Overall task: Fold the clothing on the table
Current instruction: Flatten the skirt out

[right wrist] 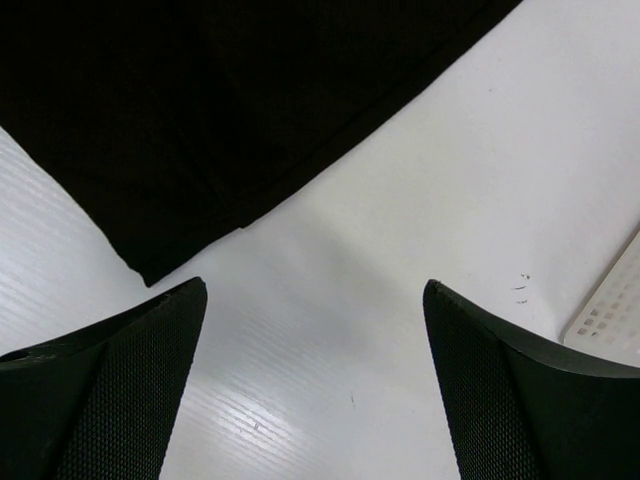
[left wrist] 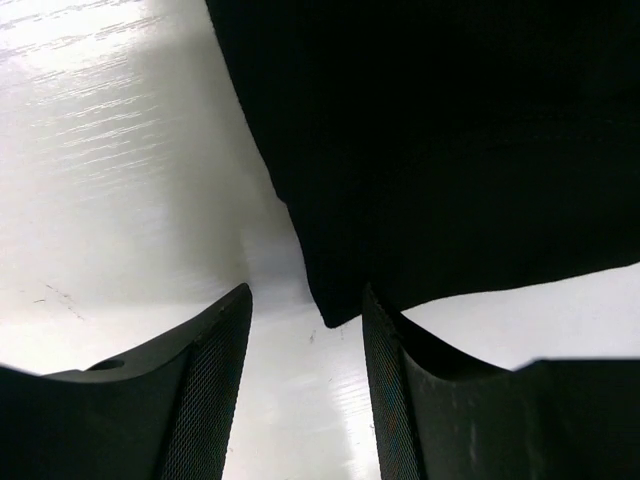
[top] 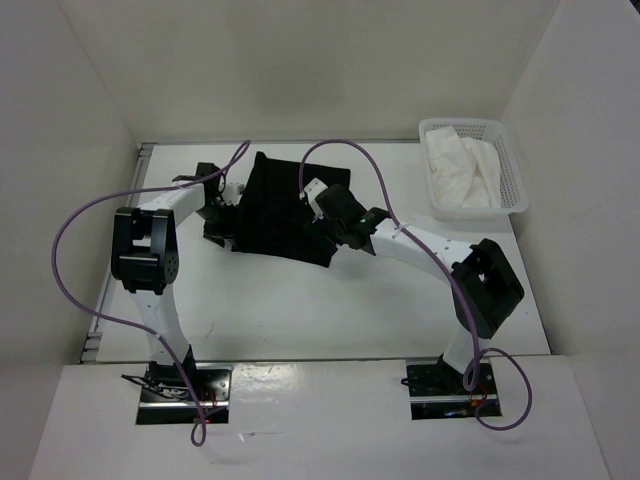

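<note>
Clothing (soft, matte black) lies on smooth white table; left claw and right claw gape.

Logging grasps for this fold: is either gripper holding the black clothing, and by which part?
Nothing is held. The left gripper is open, the clothing's corner at its fingertips but ungripped; the right gripper is open above the table.

Robot lab test cell: white walls box in white table; left arm and right arm bolted at near edge, w/ purple cables.
</note>
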`<state>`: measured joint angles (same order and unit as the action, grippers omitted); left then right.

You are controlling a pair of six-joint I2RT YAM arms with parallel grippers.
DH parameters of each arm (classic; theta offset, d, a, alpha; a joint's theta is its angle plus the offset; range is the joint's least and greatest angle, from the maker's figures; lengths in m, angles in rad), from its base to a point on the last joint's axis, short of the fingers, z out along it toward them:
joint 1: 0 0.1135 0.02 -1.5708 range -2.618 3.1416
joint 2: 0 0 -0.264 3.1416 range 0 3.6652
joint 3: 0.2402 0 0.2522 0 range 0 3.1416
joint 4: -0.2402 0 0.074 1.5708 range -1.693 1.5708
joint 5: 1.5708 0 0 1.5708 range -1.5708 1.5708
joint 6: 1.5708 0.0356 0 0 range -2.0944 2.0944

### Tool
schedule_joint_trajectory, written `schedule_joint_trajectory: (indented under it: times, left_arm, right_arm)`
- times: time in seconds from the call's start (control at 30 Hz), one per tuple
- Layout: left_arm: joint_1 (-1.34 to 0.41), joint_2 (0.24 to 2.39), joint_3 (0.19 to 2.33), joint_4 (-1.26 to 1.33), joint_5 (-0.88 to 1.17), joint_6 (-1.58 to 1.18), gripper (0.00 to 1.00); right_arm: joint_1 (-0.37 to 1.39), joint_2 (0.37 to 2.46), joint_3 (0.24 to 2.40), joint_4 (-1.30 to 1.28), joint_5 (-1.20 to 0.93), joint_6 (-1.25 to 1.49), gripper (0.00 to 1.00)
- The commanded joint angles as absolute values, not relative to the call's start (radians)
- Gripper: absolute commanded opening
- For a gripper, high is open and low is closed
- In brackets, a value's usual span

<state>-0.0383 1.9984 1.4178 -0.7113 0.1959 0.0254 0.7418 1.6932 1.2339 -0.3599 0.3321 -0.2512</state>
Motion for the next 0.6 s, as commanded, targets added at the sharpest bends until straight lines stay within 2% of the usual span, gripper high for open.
schedule_joint_trajectory:
  times: [0.0,0.3,0.57]
  left_arm:
    - [-0.060,2.022,1.398,-0.703,0.176,0.018,0.56]
    - [-0.087,1.974,1.331,-0.692,-0.009,0.009,0.56]
    - [-0.078,1.965,1.331,-0.701,-0.012,0.000,0.56]
  right_arm:
    - [0.739,1.701,1.226,-0.327,0.331,-0.235,0.93]
    - [0.739,1.710,1.226,-0.327,0.331,-0.244,0.93]
    - [0.739,1.701,1.226,-0.327,0.331,-0.244,0.93]
